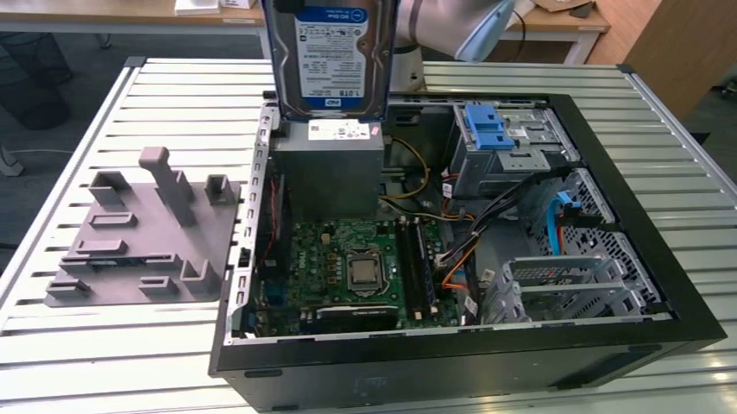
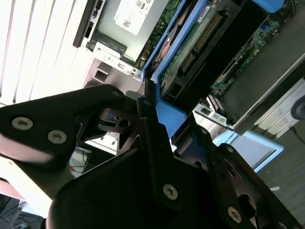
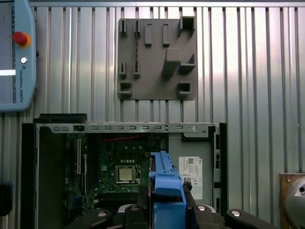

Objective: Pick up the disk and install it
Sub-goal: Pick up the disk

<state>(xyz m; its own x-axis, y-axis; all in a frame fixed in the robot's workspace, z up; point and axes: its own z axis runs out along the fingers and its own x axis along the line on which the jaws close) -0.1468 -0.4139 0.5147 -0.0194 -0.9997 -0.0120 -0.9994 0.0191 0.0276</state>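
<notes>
The disk, a silver-grey drive with a blue-and-white label, hangs upright in the air above the back left of the open computer case. It sits over the grey power-supply box. In both wrist views my gripper is shut on the disk's blue plastic bracket, its black fingers pressing either side. In the first wrist view the bracket stands edge-on between the fingers, over the case interior. The blue-latched drive cage sits at the case's back right.
A grey moulded fixture plate lies on the slatted table toward the exterior view's left of the case. The motherboard and loose cables fill the case floor. A teach pendant lies off the near left corner of the case.
</notes>
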